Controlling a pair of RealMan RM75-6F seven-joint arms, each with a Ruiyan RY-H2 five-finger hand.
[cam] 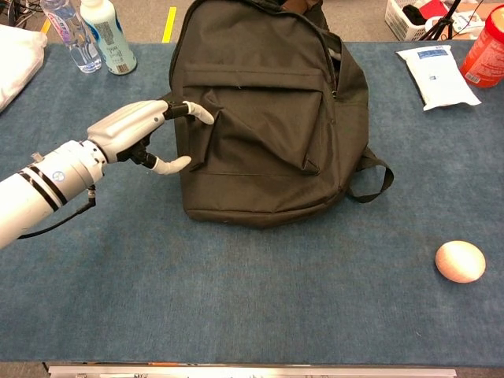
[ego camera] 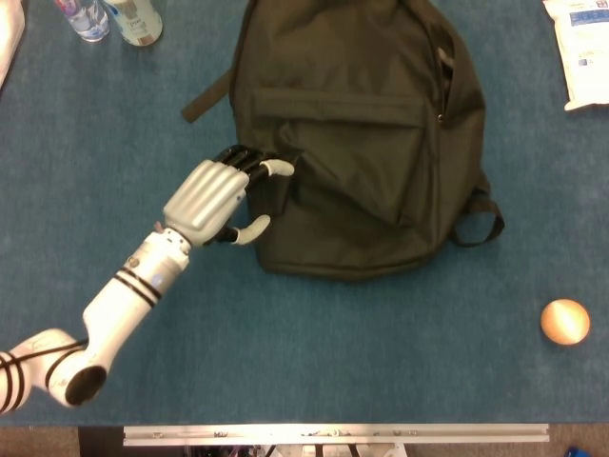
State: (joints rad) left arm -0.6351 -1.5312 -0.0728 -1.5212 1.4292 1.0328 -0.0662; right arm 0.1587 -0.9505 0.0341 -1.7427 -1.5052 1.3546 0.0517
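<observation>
Dark backpack [ego camera: 357, 143] lies flat, front pocket creased.

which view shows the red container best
The chest view: the red container stands at the far right edge by the white packet, though cut off by the frame. The head view does not show it at all.

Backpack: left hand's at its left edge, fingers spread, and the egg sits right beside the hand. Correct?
Not quite. The left hand is at the left edge of the black backpack with fingers spread, but the egg lies far from it, alone near the table's right side. The chest view shows this plainly.
</observation>
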